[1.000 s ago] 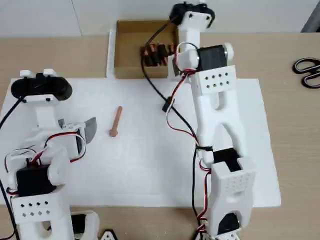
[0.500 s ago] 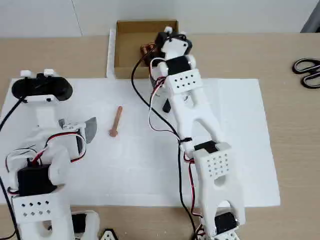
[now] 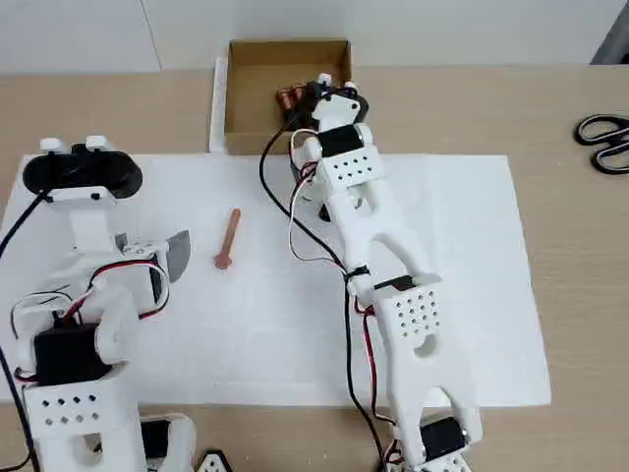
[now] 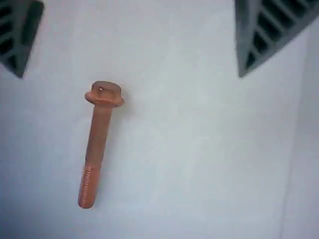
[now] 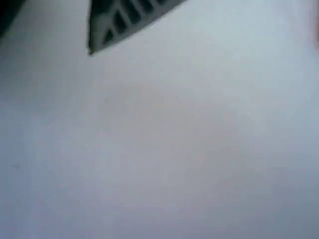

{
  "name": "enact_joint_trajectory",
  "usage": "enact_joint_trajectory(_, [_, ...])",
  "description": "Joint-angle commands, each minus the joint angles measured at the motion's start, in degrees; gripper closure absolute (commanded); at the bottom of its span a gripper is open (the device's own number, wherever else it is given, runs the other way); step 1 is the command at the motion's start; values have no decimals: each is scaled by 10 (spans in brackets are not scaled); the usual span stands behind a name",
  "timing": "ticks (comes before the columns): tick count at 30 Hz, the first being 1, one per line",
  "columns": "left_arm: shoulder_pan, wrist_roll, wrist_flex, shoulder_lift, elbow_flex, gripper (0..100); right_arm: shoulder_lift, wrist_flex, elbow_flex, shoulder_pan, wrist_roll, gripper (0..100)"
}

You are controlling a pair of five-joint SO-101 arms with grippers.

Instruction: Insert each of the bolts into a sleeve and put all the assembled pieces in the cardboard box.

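Bolt (image 4: 97,149) flat on wht sheet (image 4: 199,159), nr left claw (image 4: 130,76), fingers (image 4: 264,35) apart.

Black-handled scissors (image 3: 604,141) on the light wooden table (image 3: 575,275), at its far right edge, well apart from the white sheet (image 3: 256,324). Sheet flat and rectangular across the table's middle. Pale wall (image 3: 472,29) beyond the far edge.
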Motion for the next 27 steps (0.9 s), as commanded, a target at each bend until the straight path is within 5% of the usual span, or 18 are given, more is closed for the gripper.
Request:
enact_joint_trajectory(1, [-4, -3, 0, -10, -2, 739, 0, -10, -4, 0, -4, 729])
enact_joint_trajectory(21, [-4, -3, -3, -10, 8, 739, 51, -14, -4, 19, -4, 734])
enact_joint_trajectory(27, [-3, -4, -3, -11, 13, 739, 53, -15, -4, 40, -4, 894])
